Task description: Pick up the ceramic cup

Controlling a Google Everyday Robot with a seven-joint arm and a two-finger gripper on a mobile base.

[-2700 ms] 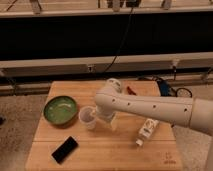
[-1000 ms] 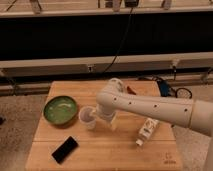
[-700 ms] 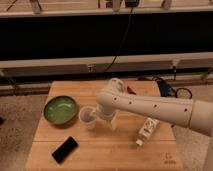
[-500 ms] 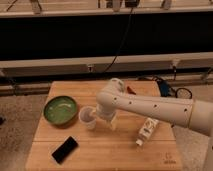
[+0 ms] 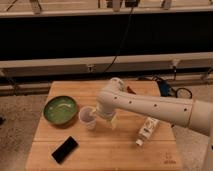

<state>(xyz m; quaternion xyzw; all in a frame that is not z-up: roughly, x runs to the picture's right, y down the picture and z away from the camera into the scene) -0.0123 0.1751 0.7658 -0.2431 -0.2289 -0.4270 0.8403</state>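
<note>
The ceramic cup (image 5: 87,117) is a small whitish handleless cup standing upright on the wooden table (image 5: 105,150), just right of the green bowl. My white arm reaches in from the right, and the gripper (image 5: 100,117) hovers well above the table at the cup's right side. The arm hides most of the gripper.
A wide green bowl (image 5: 60,110) stands at the left. A black flat device (image 5: 65,149) lies at the front left. A white bottle with a label (image 5: 146,131) lies on its side at the right. Cables (image 5: 170,90) lie behind the table's far right corner.
</note>
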